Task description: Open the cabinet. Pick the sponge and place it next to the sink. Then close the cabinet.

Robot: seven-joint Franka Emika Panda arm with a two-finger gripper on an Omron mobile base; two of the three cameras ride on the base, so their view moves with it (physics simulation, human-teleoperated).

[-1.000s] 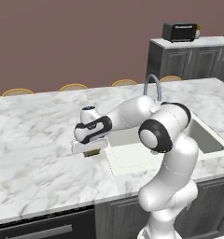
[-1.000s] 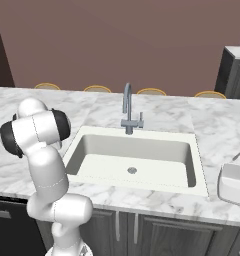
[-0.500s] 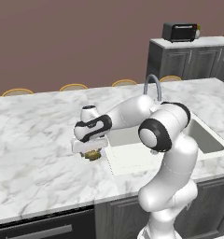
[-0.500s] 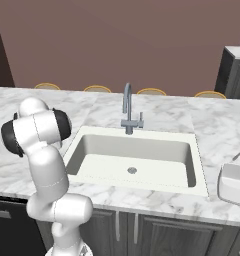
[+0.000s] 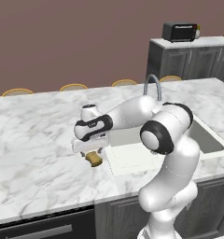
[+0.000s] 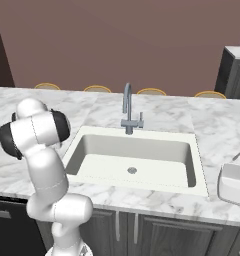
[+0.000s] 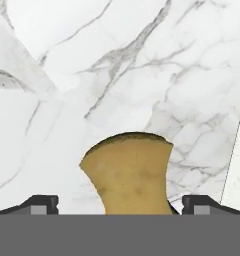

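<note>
Sponge (image 7: pixel 129 175) lying on the marble tabletop (image 5: pixel 34 140) just beside the left rim of the sink (image 6: pixel 134 160), with the claw (image 7: pixel 120 202) poised directly above it, fingertips (image 7: pixel 39 204) spread wide to either side and clear of the block.

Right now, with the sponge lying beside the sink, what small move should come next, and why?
Probably lift the end effector straight up. Its jaws stand open on either side of the sponge, which rests on the marble counter just left of the sink. The cabinet is already closed.
</note>
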